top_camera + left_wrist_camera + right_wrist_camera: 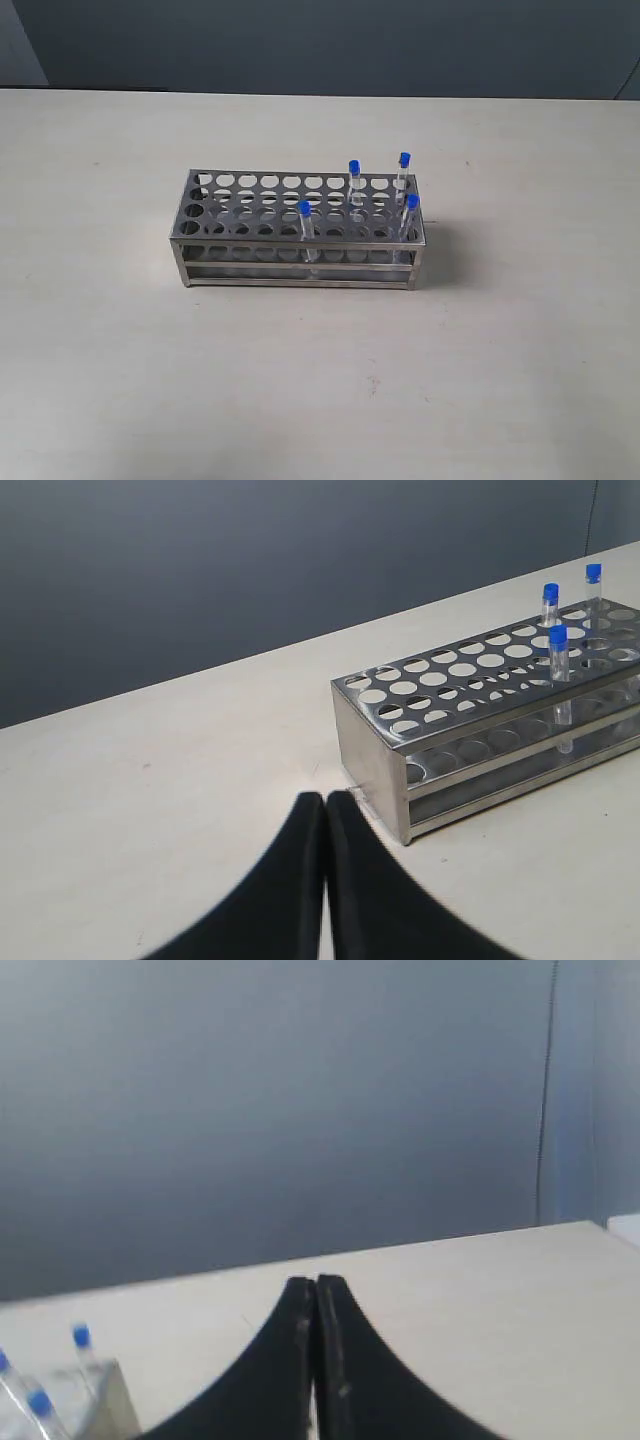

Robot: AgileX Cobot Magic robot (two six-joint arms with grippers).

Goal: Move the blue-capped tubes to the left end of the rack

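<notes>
Rack holds four blue-capped tubes (middle to right end).

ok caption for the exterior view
Steel rack on a table, three blue-capped tubes at its right end, one mid-rack

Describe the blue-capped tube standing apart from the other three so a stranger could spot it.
The steel rack sits on the pale table. In its near row, halfway along, stands one blue-capped tube. The other three tubes cluster at the rack's right end; this one stands alone, farthest left.
</notes>
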